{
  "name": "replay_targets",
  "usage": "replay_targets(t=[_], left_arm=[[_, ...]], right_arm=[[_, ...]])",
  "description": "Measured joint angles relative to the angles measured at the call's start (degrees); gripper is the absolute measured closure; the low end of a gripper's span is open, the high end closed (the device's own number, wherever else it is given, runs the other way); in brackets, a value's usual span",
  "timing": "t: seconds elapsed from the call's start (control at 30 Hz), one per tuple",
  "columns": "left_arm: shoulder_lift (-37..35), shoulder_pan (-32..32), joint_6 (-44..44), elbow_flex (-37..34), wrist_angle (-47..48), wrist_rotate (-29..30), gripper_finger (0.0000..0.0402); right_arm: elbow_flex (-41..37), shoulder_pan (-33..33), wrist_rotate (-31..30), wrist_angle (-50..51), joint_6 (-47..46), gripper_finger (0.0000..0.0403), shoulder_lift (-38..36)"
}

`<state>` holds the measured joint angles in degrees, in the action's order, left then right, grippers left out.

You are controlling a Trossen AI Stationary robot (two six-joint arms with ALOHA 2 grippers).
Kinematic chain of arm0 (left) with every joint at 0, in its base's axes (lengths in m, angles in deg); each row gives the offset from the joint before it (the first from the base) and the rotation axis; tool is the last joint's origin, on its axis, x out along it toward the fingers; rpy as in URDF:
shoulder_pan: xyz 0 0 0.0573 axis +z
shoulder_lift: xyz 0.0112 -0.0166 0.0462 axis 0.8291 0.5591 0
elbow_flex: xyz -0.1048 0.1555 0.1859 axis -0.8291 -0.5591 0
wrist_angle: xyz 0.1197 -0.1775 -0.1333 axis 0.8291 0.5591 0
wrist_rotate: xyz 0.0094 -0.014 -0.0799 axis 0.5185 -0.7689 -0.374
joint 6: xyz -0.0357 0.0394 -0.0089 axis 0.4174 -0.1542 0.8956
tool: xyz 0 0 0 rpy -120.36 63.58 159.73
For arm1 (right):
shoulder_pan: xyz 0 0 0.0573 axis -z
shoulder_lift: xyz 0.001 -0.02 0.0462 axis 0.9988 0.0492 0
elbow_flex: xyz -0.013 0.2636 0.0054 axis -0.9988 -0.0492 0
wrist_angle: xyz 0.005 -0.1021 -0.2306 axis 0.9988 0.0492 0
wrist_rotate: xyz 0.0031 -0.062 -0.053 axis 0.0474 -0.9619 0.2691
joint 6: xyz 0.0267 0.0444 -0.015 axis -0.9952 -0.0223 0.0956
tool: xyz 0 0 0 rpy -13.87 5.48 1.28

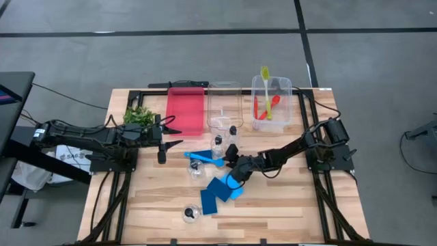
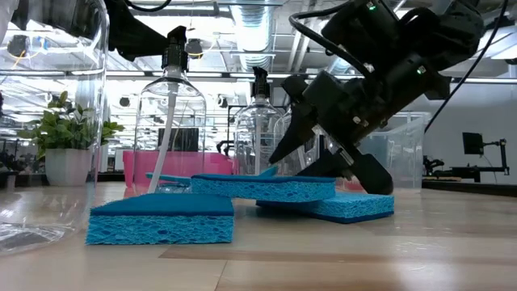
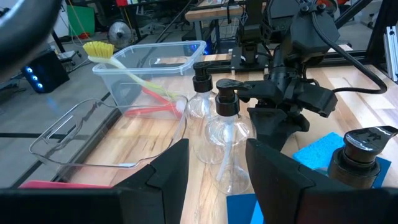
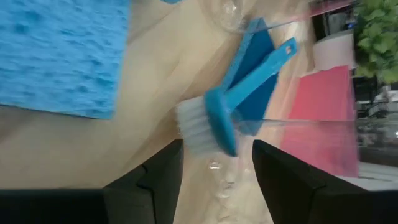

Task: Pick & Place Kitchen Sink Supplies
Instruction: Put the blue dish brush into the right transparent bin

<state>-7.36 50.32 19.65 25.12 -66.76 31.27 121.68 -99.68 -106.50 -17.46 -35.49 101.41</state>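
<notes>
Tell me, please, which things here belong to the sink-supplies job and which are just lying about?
Job: sponges, bottles, blue brush, yellow-green brush, red brushes, red tray, clear bins.
Lying about: plant.

My high camera hangs above and looks straight down on the whole table (image 1: pixel 273 205), with my left arm at the picture's left and my right arm at its right. My low camera sits at table-top height, very near the blue sponges (image 2: pixel 161 217), and faces level across them into the room behind. My left wrist camera looks forward between its tool's two dark fingers (image 3: pixel 163 174) toward the clear bottles (image 3: pixel 214 134) and my right arm beyond; the high view shares those bottles. My right wrist camera sits close over the wood, facing the blue brush (image 4: pixel 236 106), which the high view also shows.
</notes>
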Motion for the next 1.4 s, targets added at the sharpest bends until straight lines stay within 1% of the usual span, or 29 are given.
replay_targets(t=[0.13, 0.27, 0.53, 0.67, 0.73, 0.9, 1.0, 1.13, 1.4], left_arm=[[0.0, 0.01, 0.0, 0.0, -0.01, 0.0, 0.0241], [0.0, 0.01, 0.0, 0.0, -0.01, 0.0, 0.0241], [0.0, 0.01, 0.0, 0.0, -0.01, 0.0, 0.0241], [0.0, 0.01, 0.0, 0.0, -0.02, 0.0, 0.0241], [0.02, 0.01, 0.0, 0.0, -0.03, 0.0, 0.0241], [0.21, 0.01, 0.0, 0.02, -0.32, 0.02, 0.0241], [0.22, 0.0, 0.0, 0.02, -0.35, 0.02, 0.0241], [0.22, 0.01, 0.0, 0.02, -0.36, 0.02, 0.0241], [0.22, -0.01, 0.0, 0.02, -0.4, 0.0, 0.0241]], right_arm=[[1.05, 0.19, 0.25, 0.02, 1.48, 0.0217, 0.0], [1.38, 0.56, 2.72, 0.82, 1.47, 0.0217, 0.0], [1.38, 0.7, 3.18, 1.73, 1.44, 0.0217, 0.0], [1.4, 0.98, 5.68, 1.01, 1.44, 0.0217, 0.69], [1.58, 1.02, 5.68, 0.24, 1.44, 0.0217, 2.03], [4.65, 0.97, 5.58, 0.98, 3.17, 0.0217, 8.21], [7.12, 0.97, 3.89, 1.5, 3.64, 0.0217, 10.07], [8.63, 1.1, 3.58, 1.68, 3.12, 0.0217, 10.14], [8.79, 1.1, 3.48, 1.75, 2.75, 0.0217, 9.05]])
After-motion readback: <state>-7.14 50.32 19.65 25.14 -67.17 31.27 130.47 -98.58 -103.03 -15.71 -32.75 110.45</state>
